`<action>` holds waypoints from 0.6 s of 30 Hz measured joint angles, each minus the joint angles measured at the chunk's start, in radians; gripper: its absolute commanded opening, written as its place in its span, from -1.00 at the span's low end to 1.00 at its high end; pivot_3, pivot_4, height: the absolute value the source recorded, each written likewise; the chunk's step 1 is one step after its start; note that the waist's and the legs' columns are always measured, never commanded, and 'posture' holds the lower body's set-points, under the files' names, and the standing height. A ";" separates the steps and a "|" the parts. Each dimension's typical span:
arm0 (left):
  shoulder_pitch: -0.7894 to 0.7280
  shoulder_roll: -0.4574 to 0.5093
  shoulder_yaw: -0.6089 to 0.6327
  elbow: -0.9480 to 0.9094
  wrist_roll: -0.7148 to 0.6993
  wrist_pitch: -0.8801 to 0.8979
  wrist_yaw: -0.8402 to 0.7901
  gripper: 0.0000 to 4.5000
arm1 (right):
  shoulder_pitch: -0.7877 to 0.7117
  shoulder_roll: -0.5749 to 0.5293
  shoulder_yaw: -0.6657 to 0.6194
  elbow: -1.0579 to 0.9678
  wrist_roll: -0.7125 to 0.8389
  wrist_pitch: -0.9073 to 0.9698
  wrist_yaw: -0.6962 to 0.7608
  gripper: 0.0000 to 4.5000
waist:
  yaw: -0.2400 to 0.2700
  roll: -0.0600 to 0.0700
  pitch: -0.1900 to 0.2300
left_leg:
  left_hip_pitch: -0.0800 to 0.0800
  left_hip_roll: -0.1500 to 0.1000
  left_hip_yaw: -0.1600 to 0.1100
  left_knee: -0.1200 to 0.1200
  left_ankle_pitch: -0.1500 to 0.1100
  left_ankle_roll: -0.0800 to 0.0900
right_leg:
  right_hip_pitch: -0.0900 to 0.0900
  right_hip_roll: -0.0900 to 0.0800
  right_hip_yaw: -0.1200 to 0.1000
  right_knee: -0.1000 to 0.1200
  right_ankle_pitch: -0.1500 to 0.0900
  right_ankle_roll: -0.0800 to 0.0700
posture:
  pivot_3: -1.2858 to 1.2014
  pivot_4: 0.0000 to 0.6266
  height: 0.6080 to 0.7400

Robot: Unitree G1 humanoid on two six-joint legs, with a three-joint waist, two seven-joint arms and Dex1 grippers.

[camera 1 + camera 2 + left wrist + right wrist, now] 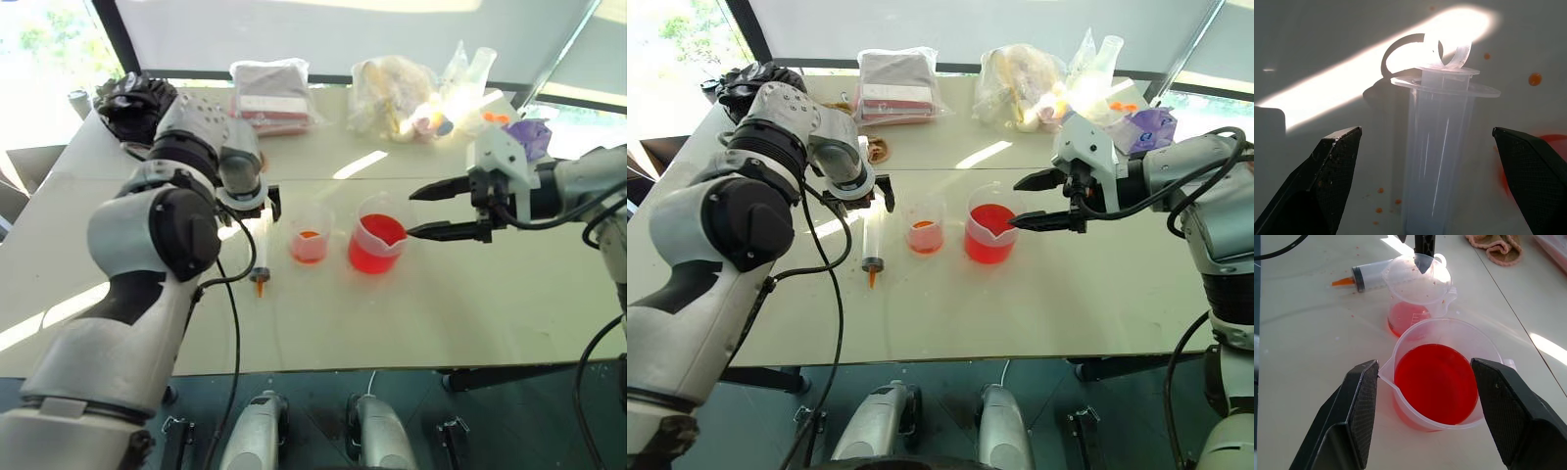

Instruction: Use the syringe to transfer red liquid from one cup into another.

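My left gripper (pixel 1425 181) is spread wide, holding nothing, one finger on each side of the syringe (pixel 872 240). The syringe lies flat on the desk (pixel 1068 304); my arm hides its top. My right gripper (pixel 1422 413) is spread too, around the big cup (pixel 1442 377), not squeezing. Red liquid (pixel 1436 382) half fills it. The small cup (pixel 925 230) has a little.

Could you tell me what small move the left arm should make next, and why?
Probably lower the left gripper a little further and close on the syringe. The syringe lies flat on the table, ungrasped, with its barrel between the open fingers.
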 measured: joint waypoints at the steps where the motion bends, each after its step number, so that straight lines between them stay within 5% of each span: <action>1: 0.008 -0.004 0.002 -0.010 0.001 -0.007 0.003 0.99 | 0.001 0.000 0.000 -0.001 0.002 0.002 -0.002 0.39 | 0.000 0.000 0.000 | 0.000 0.000 0.000 0.000 0.000 0.000 | 0.000 0.000 0.000 0.000 0.000 0.000 | 0.03 -0.52 1.00; 14: 0.068 -0.029 0.036 -0.044 0.006 -0.050 0.020 0.99 | 0.015 -0.001 -0.002 -0.019 0.016 0.015 -0.016 0.39 | 0.000 0.000 0.000 | 0.000 -0.001 0.000 0.000 0.000 0.000 | 0.000 0.000 0.000 0.000 0.000 0.000 | 0.03 -0.52 1.00; 18: 0.071 -0.037 0.035 -0.049 0.009 -0.065 0.014 0.45 | 0.015 -0.001 -0.002 -0.019 0.016 0.018 -0.019 0.39 | 0.000 0.000 0.000 | 0.000 -0.001 0.000 0.000 0.000 0.000 | 0.000 0.000 0.000 0.000 0.000 0.000 | 0.03 -0.52 1.00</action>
